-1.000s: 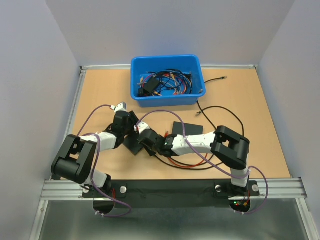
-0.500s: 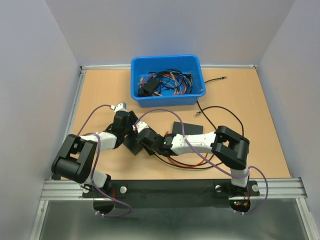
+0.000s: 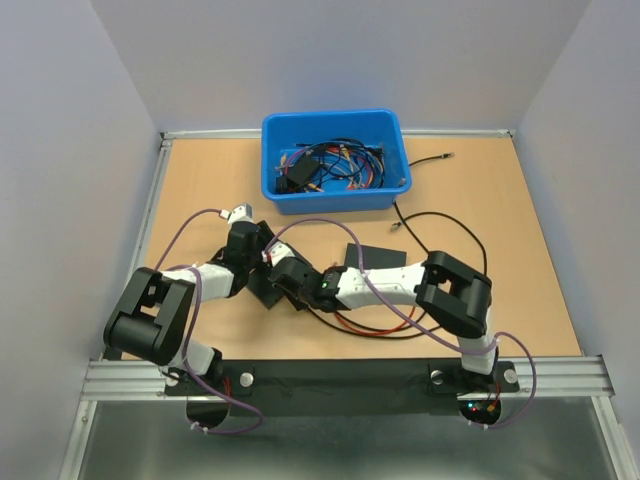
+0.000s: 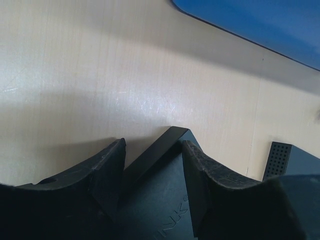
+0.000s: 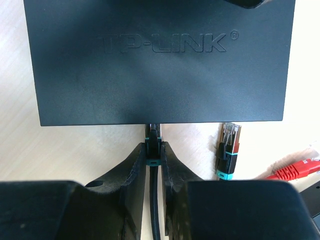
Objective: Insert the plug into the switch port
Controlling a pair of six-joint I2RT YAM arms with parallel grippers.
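Right gripper (image 5: 153,151): fingers pinched together on a black-cable plug (image 5: 153,141) with a teal band, cable running back between the fingers. Plug tip right at the near edge of the switch (image 5: 160,70), roughly mid-edge. Seated in a port or only touching: cannot tell from the wrist view. TP-LINK lettering across the switch top.

Just right of those fingers, flat on the table (image 5: 75,150): a second plug (image 5: 228,150), also teal-banded, tip toward the switch but short of it, apart from the gripper. Further right, near the frame edge: the red-boot plug (image 5: 295,170), lying loose on the table, apart from the switch and from the right gripper's fingers.

Left gripper (image 4: 153,146): fingers spread, one corner of the switch between them, both apparently against its edges. Real grip or just bracketing: cannot tell. Beyond it table, then the blue bin (image 4: 260,22) at top right. At the right, a second dark box (image 4: 280,152) with a perforated side.

Top view: both grippers meeting over the switch, left of centre. Blue bin at the far edge, holding tangled cables. Loose black cable (image 3: 443,214) looping over the table right of the arms.
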